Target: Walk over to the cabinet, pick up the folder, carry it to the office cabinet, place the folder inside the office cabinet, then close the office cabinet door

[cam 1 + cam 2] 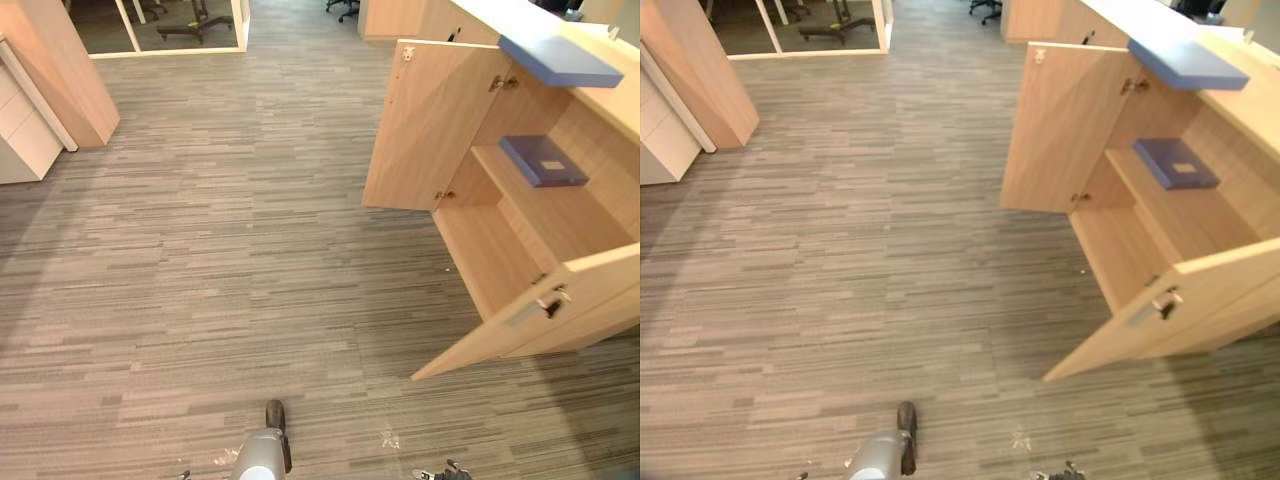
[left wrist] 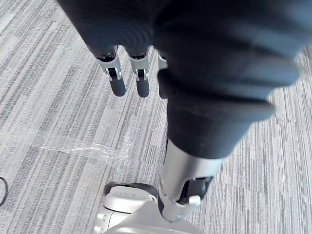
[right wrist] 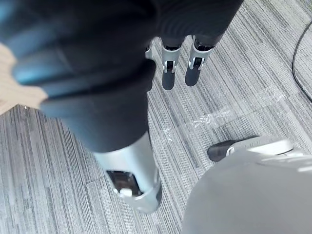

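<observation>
The light wood office cabinet (image 1: 497,252) stands at the right with both doors swung open. A blue folder (image 1: 543,160) with a pale label lies flat on its inner shelf (image 1: 562,218). A second blue folder (image 1: 559,60) rests on the cabinet's top, jutting over the edge. My left hand (image 2: 117,84) hangs over the carpet with straight fingers, holding nothing. My right hand (image 3: 168,74) also hangs over the carpet, fingers straight and empty. Both hands are well short of the cabinet.
The far door (image 1: 430,125) and the near door (image 1: 545,310) stick out over the grey striped carpet. A wooden panel (image 1: 62,70) and a white drawer unit (image 1: 20,135) stand at the far left. A glass partition (image 1: 185,28) is at the back.
</observation>
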